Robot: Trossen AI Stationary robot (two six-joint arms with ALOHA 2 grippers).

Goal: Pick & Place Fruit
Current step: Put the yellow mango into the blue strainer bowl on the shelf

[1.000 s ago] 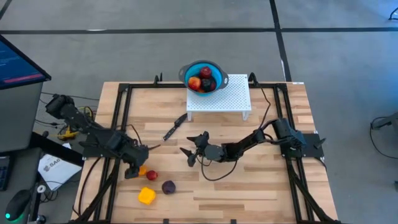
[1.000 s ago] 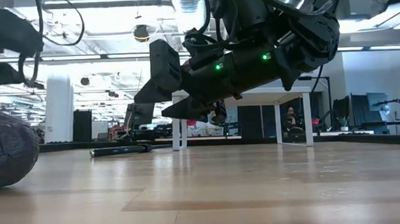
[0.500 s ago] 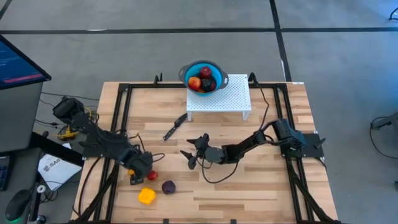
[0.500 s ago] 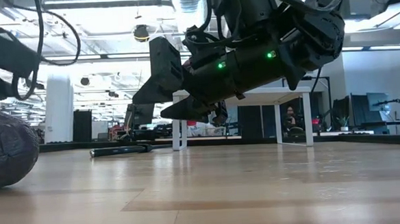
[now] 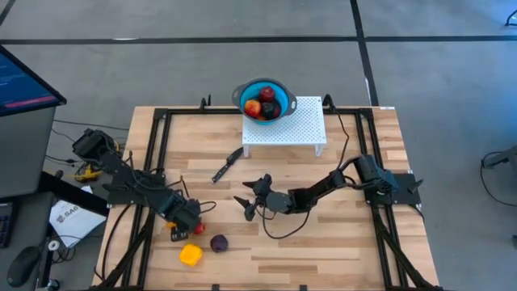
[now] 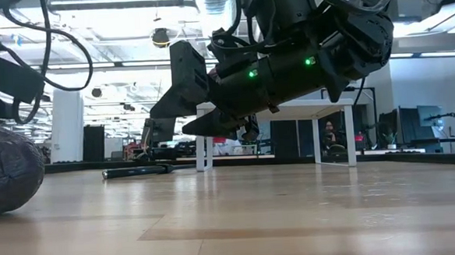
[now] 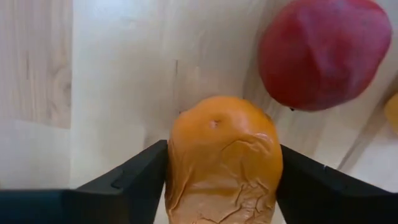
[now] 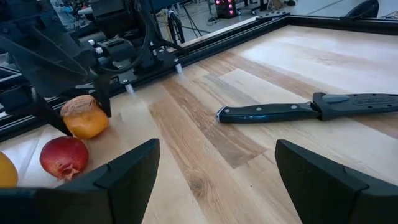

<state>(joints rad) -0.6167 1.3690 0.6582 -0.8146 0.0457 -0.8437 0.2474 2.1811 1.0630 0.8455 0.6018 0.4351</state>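
Observation:
An orange fruit (image 7: 221, 162) sits on the table between the fingers of my left gripper (image 7: 222, 177), which points down at the table's near left (image 5: 184, 220) and hides the fruit in the high view. The right wrist view shows this fruit (image 8: 85, 118) too. Beside it lie a red fruit (image 5: 197, 229), a dark purple fruit (image 5: 218, 243) and a blocky yellow fruit (image 5: 190, 255). A blue bowl (image 5: 246, 90) at the far middle holds more fruit. My right gripper (image 5: 249, 202) hovers open at mid-table with nothing in it. My left gripper has the orange fruit between its two fingers (image 7: 140, 177), one on each of two opposite sides of it (image 7: 177, 168). The fingers come from above, pointing down. The fruit's underside rests on the table, as the right wrist view shows.
The bowl stands on a white perforated stand (image 5: 303, 129). A slim black knife (image 5: 227, 164) lies flat between the stand and the arms. A black frame (image 5: 158, 153) runs along the table's edges. Bare wood lies at the near right.
My left gripper has come down over the orange fruit, which showed beside it a second ago and is now hidden beneath it in the high view. The fruits have not moved.

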